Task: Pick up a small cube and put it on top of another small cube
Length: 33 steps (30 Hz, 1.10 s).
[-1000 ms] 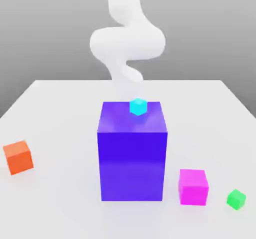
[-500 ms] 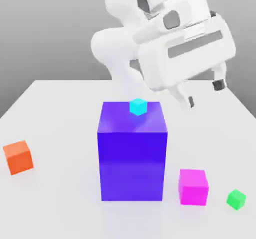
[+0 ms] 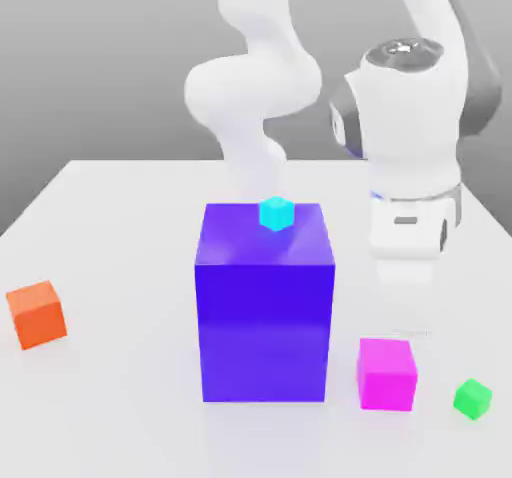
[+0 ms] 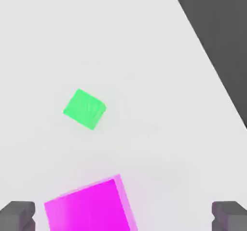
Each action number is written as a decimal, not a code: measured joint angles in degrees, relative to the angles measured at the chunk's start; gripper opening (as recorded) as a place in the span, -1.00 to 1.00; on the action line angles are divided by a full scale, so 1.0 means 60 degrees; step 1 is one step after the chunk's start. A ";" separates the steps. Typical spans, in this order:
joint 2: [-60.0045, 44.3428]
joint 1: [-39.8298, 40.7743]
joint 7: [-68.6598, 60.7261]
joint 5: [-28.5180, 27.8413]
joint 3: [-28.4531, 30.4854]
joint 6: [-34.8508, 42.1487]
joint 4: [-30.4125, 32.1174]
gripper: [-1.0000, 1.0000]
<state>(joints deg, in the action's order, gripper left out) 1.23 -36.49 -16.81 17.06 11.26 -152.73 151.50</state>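
One rigid pink cube (image 4: 89,208) — likely light, slick-faced; gripper (image 4: 123,215) is hovering over it, fingers apart; pinch opposite flat sides — green cube (image 4: 84,109) at twelve o'clock.

A white table (image 3: 120,206) is spreading under even, soft light, backed by a plain grey wall (image 3: 100,56); beyond the table's edge, what is perhaps dark floor (image 4: 222,27) is showing.

White table (image 3: 110,216), flat and plain. Resting directly on it: large purple block (image 3: 265,316) at centre, orange cube (image 3: 37,314) toward the exterior view's left, magenta cube (image 3: 387,373) and green cube (image 3: 472,398) toward its right, apart.
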 joint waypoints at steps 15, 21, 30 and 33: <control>-0.1392 -0.0322 -0.0145 -0.2266 0.0068 -0.1612 0.0558 0.00; -0.2330 0.0007 -0.0630 -0.1601 -0.0414 -0.2401 0.0457 0.00; -0.2877 0.0344 -0.0902 -0.1224 -0.0831 -0.2840 0.0427 -1.00; -0.2533 0.0155 -0.0718 -0.1481 -0.0589 -0.2555 0.0444 -1.00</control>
<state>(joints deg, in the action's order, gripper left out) -13.97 -35.56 -21.12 8.17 7.73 -168.05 154.17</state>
